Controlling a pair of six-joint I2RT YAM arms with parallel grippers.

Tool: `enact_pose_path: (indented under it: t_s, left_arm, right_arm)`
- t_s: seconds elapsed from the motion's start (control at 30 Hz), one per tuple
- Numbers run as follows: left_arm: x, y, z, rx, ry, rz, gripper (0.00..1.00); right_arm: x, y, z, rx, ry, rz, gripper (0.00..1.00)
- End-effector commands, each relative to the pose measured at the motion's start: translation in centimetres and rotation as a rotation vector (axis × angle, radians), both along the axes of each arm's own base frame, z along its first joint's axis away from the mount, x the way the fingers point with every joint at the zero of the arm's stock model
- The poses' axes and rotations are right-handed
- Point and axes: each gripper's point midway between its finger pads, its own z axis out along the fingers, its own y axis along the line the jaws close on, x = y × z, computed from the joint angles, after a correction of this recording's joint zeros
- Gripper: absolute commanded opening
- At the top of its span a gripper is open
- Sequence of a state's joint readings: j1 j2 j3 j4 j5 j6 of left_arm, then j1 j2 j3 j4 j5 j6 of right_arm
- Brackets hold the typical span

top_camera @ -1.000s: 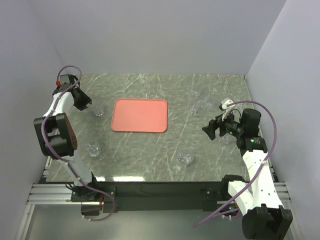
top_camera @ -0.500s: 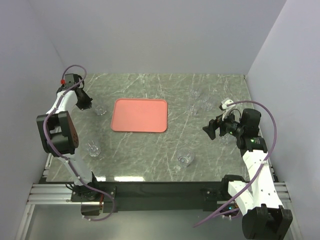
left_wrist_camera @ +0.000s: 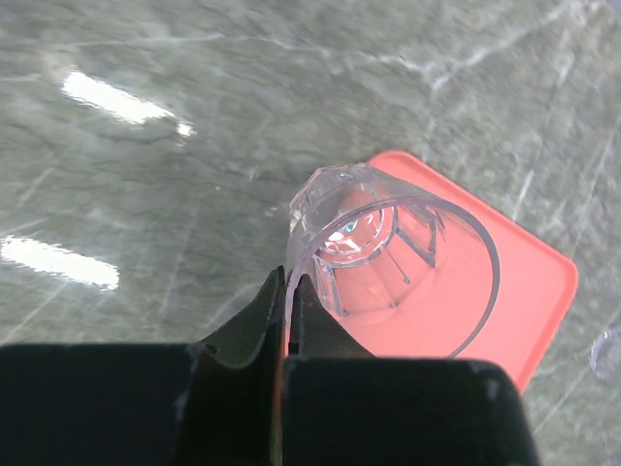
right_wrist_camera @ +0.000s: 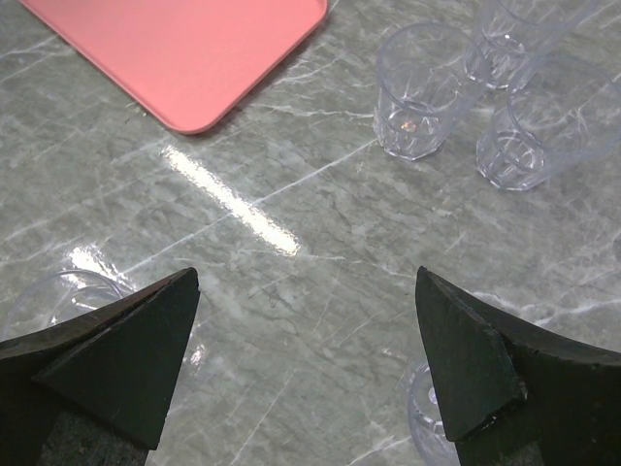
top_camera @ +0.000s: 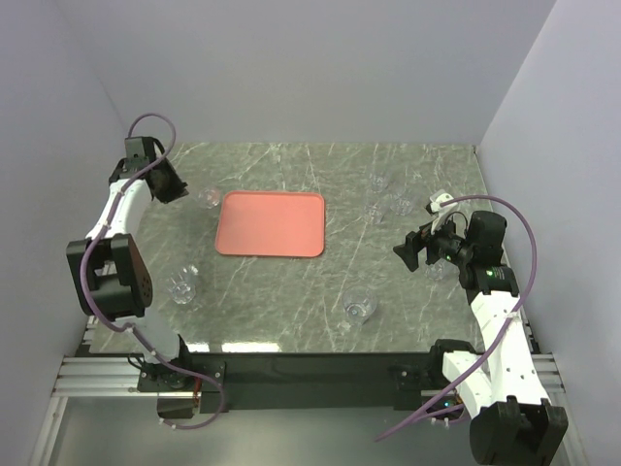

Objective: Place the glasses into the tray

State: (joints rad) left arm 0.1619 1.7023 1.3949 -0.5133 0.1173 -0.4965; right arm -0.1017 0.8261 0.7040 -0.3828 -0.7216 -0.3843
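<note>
The grey marbled desk (top_camera: 291, 291) carries a pink tray (top_camera: 271, 224) lying flat, left of centre. The left hand (top_camera: 180, 190) reaches in at the far left with a glass (top_camera: 209, 198) at its tip, just beside the tray's far-left corner. From here it is unclear whether that glass is off the desk. A second glass (top_camera: 181, 285) stands close to the left arm, nearer than the tray. A third glass (top_camera: 360, 308) stands near the front edge, right of the tray. Three glasses (top_camera: 378, 182) cluster at the far right. The right hand (top_camera: 415, 250) hangs below them with its fingers spread, well apart from the tray. A last glass (top_camera: 439, 269) sits just beside it.
</note>
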Motion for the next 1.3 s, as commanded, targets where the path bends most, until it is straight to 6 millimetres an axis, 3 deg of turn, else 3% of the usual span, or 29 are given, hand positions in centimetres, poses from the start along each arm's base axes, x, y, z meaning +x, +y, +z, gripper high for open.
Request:
enact_pose_path:
  t_s: [0.0, 0.13, 0.47, 0.73, 0.77, 1.27]
  left_arm:
    - [1.3, -2.3, 2.2, -0.033, -0.087, -0.110, 0.00]
    - [2.1, -3.9, 2.1, -0.035, -0.081, -0.152, 0.00]
    - [3.7, -6.8, -0.5, -0.027, -0.016, -0.196, 0.00]
    - [4.6, -7.1, -1.7, 0.008, 0.019, -0.196, 0.01]
    - [4.6, -8.2, -1.8, 0.015, 0.022, -0.216, 0.03]
    - [5.2, -8.6, -2.2, 0.036, 0.038, -0.216, 0.16]
  right_arm:
    - [0.5, -0.2, 1.8, -0.017, -0.066, -0.003, 0.99]
    - [0.5, -0.3, 1.8, -0.019, -0.066, -0.006, 0.98]
    - [0.5, -0.3, 1.7, -0.022, -0.066, -0.008, 0.99]
    - [0.5, -0.4, 1.7, -0.025, -0.064, -0.013, 0.98]
    - [0.5, -0.4, 1.7, -0.025, -0.066, -0.011, 0.99]
    - [0.5, -0.5, 1.8, -0.027, -0.069, -0.015, 0.98]
